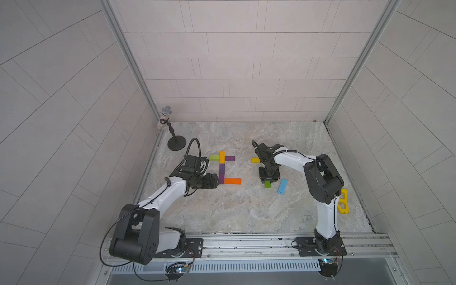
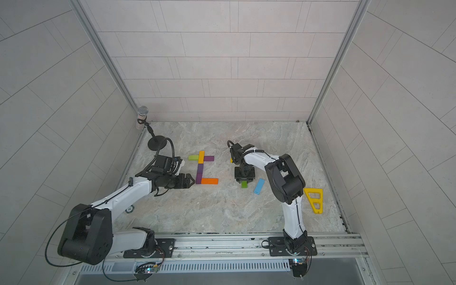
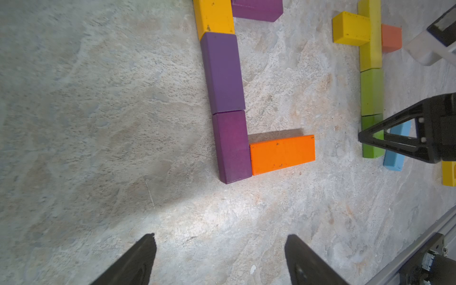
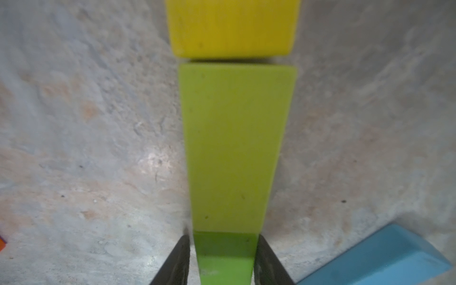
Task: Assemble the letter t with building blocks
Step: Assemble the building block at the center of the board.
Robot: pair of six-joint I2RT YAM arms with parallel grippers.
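Observation:
A dark green block (image 4: 224, 259) lies on the floor, end to end with a lime block (image 4: 234, 148) and a yellow block (image 4: 233, 27) beyond it. My right gripper (image 4: 224, 246) straddles the green block (image 1: 267, 184) from above. Its fingers sit just off the block's sides, and a sliver of floor shows at one finger. To the left lies a second figure: a purple column (image 1: 221, 172), an orange foot (image 1: 232, 181), a yellow top (image 1: 222, 157), and lime (image 1: 214, 158) and purple (image 1: 230, 158) arms. My left gripper (image 3: 219, 244) hovers open beside the column's lower end, holding nothing.
A light blue block (image 1: 282, 186) lies loose just right of the green one. A yellow frame piece (image 2: 313, 199) with cut-outs lies near the right wall. A microphone on a round stand (image 1: 176, 143) stands in the back left corner. Walls enclose three sides.

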